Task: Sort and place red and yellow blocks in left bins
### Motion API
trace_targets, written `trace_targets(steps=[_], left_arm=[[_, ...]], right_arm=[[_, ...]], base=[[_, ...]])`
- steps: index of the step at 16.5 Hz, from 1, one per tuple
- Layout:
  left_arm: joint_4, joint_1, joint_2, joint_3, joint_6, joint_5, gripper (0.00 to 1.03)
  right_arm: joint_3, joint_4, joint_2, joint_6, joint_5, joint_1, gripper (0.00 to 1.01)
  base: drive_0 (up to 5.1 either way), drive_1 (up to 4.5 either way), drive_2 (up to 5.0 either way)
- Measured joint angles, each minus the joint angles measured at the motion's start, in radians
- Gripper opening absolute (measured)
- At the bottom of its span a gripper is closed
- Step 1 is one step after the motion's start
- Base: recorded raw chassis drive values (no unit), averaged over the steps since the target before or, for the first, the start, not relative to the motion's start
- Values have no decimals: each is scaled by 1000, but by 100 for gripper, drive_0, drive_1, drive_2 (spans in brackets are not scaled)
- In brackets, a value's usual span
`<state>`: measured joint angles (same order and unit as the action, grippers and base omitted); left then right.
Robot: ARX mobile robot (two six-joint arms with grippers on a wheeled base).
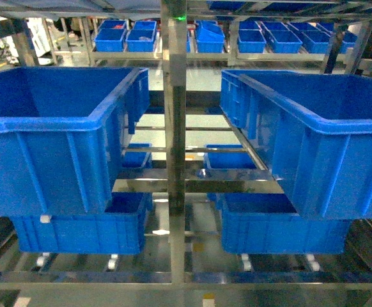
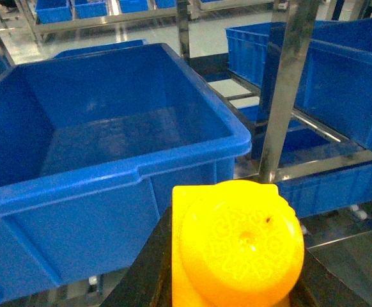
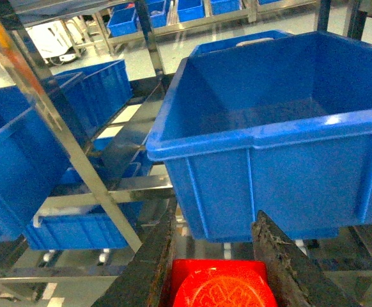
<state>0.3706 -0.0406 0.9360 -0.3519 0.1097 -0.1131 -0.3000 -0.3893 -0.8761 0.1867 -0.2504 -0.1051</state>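
Note:
A yellow block [image 2: 236,240] fills the bottom of the left wrist view, stud facing the camera, with my left gripper [image 2: 237,272] shut on it between black fingers [image 2: 149,268]. Just ahead of it stands a large blue left bin [image 2: 109,134] with a bare floor. In the right wrist view a red block [image 3: 221,286] sits between the worn dark fingers [image 3: 282,256] of my right gripper [image 3: 216,233], which is shut on it. The left bin [image 1: 58,128] fills the left half of the head view; neither gripper shows there.
A steel upright post [image 1: 174,147] stands between the left bin and a matching blue crate on the right [image 1: 314,128], which also fills the right wrist view [image 3: 269,121]. Lower blue crates [image 1: 77,230] sit on roller rails beneath. More small blue bins [image 1: 125,35] line shelves behind.

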Motion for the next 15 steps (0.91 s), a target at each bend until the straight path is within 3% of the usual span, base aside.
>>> trace_targets(steps=[8,15], left_arm=[[0,0,2,-2,0,0,27],[-3,0,3,-3,0,0,27]], right_arm=[[0,3,-4,0,0,0,29],[-2,0,-5,0,0,0,29]], base=[[-487,259,259],[0,0,0]])
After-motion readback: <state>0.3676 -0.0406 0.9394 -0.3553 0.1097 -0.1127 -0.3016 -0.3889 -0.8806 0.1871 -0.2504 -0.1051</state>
